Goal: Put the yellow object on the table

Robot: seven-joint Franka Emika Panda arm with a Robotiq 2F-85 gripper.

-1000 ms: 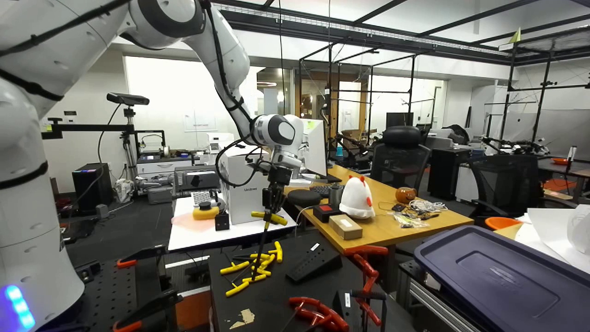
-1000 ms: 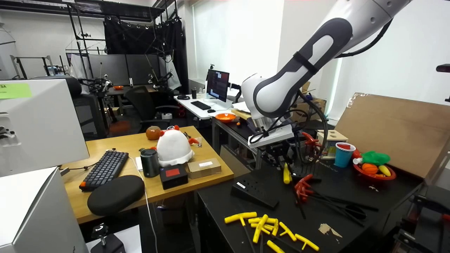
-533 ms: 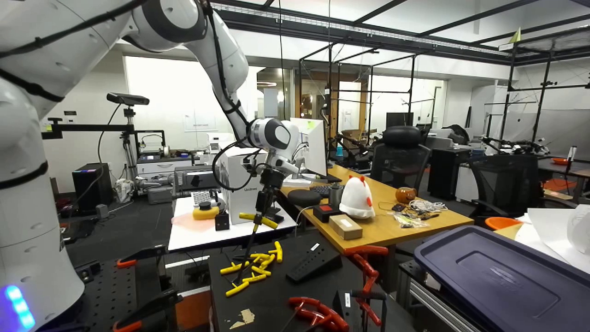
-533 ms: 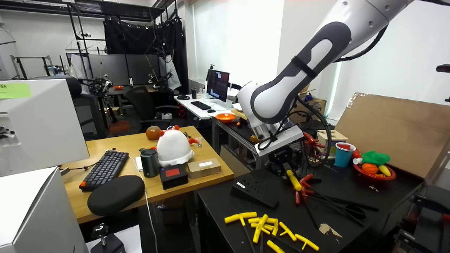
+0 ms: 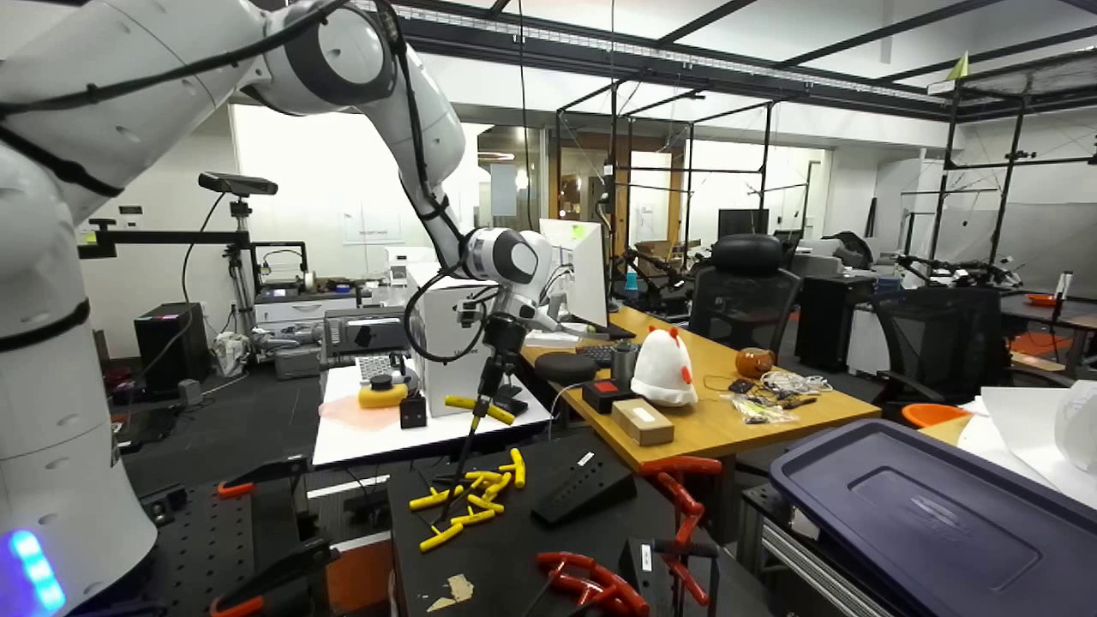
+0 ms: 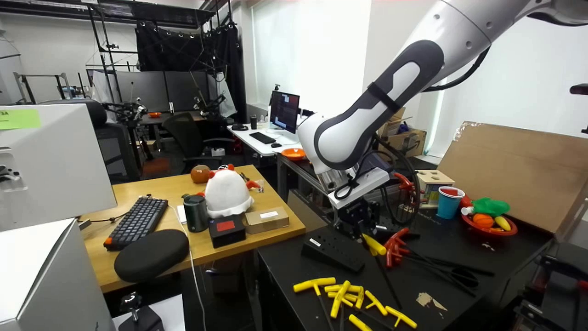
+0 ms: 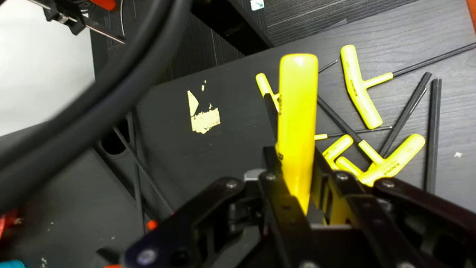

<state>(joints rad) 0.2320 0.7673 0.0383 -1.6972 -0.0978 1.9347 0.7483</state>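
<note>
Tbl (image 6: 291,261) edge nr yel T-handles (image 6: 341,299)

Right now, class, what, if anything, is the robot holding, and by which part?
A T-shaped tool, gripped in the jaws near the middle of its yellow handle.

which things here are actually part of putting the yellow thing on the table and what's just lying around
Likely part of the job:
yellow T-handle tool, held in the gripper
black table under it, probably the place to set it

Apparently just lying about:
other yellow T-handles
red-handled tools
black block with holes
blue cup
white plush toy
keyboard
</note>
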